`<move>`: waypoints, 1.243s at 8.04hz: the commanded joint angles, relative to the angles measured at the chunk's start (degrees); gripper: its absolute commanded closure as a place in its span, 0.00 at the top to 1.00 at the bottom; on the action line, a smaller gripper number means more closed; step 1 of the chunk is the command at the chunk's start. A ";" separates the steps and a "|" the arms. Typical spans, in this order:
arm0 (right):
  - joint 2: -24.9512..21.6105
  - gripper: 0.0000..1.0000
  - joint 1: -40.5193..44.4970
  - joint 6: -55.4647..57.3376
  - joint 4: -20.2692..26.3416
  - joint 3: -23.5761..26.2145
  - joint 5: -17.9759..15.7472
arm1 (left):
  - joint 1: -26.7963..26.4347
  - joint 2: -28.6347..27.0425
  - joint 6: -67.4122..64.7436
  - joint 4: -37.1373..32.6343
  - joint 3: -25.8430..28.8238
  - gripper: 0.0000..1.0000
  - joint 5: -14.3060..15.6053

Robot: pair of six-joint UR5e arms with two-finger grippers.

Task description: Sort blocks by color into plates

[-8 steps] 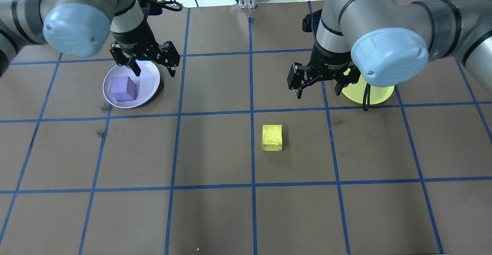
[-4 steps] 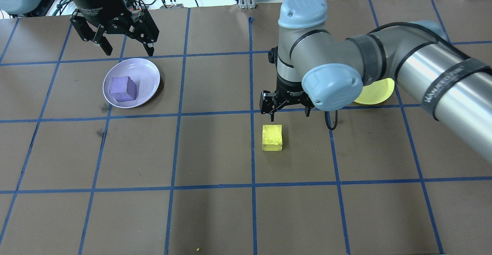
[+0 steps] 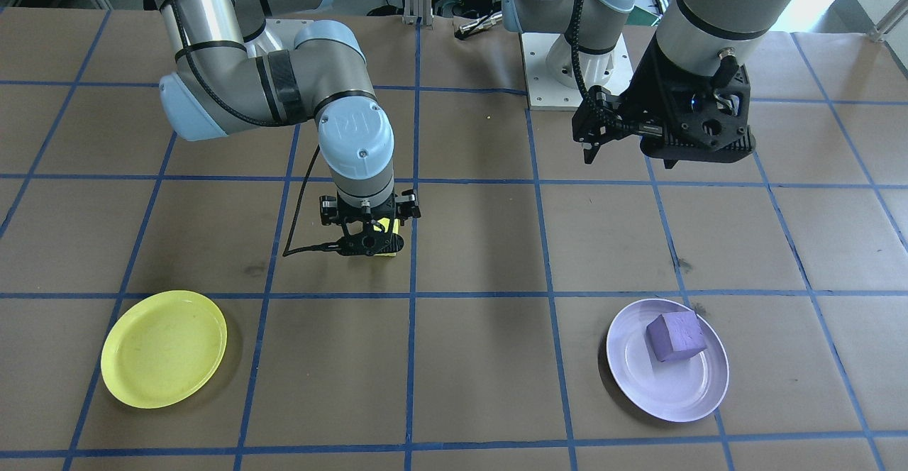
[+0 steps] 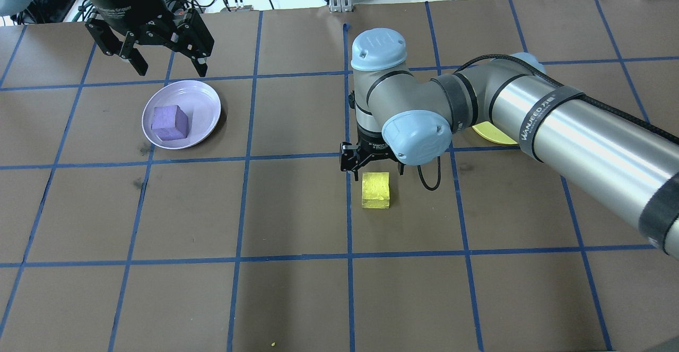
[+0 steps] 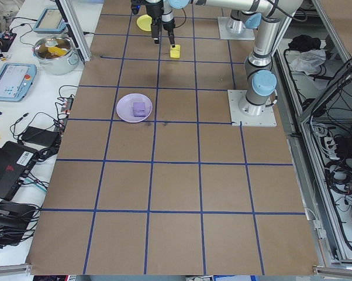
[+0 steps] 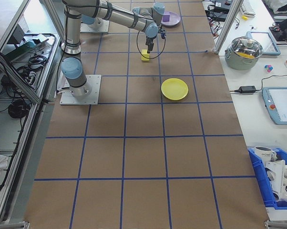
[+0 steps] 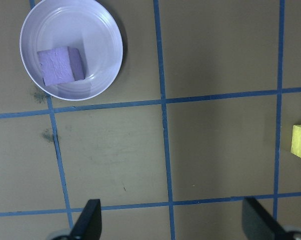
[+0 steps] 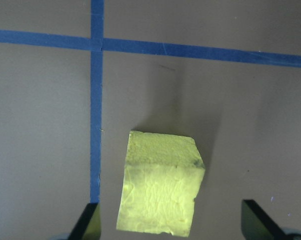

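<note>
Bare table [image 4: 297, 209] around yellow block [image 4: 375, 190]

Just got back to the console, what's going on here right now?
It is sorting blocks by color. The purple block already sits in the lavender plate, and the left gripper hangs open above the table beside that plate, holding nothing. The right gripper is open and low over the yellow block, which lies on the table, not yet grasped. The yellow plate is empty.
</note>
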 commanded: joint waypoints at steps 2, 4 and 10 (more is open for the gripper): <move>4.39 1.00 0.10 0.84 -0.89 0.19 0.06 | 0.00 -0.42 0.00 0.03 0.01 1.00 0.31; 4.83 1.00 0.10 0.76 -0.80 0.19 0.06 | 0.00 -0.43 0.00 0.03 0.01 1.00 0.31; 5.45 0.02 0.10 4.09 -2.81 0.19 0.23 | 0.00 -1.13 0.09 0.56 -0.08 1.00 0.40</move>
